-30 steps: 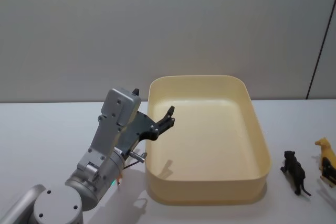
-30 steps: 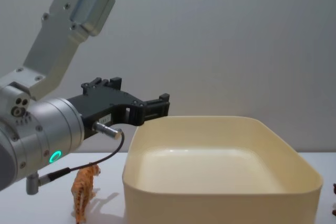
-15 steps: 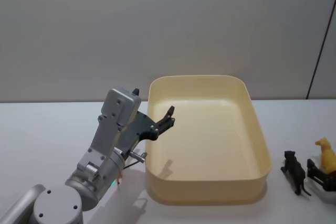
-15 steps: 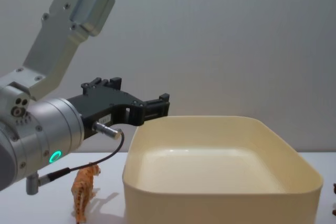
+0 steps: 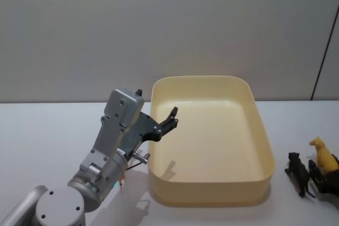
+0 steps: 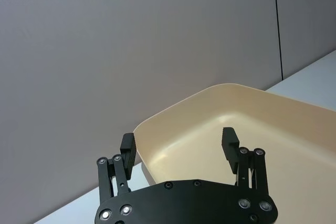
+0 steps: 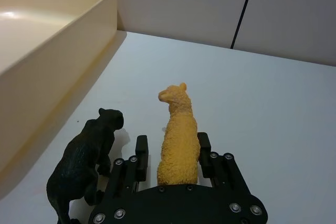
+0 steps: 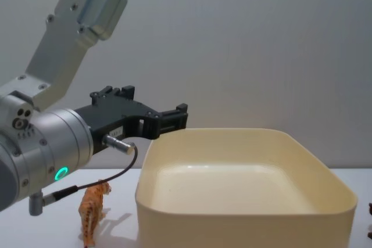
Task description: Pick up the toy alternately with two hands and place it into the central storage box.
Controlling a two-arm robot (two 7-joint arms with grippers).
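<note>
The central storage box (image 5: 206, 194), a cream-yellow tub, stands mid-table with nothing inside. My right gripper (image 5: 324, 171) is at the table's right end, closing on a yellow llama toy (image 5: 322, 154). The right wrist view shows the llama (image 7: 178, 140) upright between the black fingers (image 7: 140, 148). A black panther toy (image 5: 297, 172) stands just left of it, between llama and box. My left gripper (image 5: 167, 123) hovers open over the box's left rim, nothing between its fingers (image 6: 127, 148). An orange tiger toy (image 8: 93, 210) stands on the table left of the box (image 8: 244, 230).
The white table runs to a plain grey wall behind. The left arm's silver body with its green ring (image 8: 61, 172) hangs above the tiger. The box wall (image 7: 47, 56) rises close to the left of the panther (image 7: 84, 166).
The right gripper came down around the yellow llama and is closing on it; the llama has shifted slightly left and up. The left arm has not moved.
</note>
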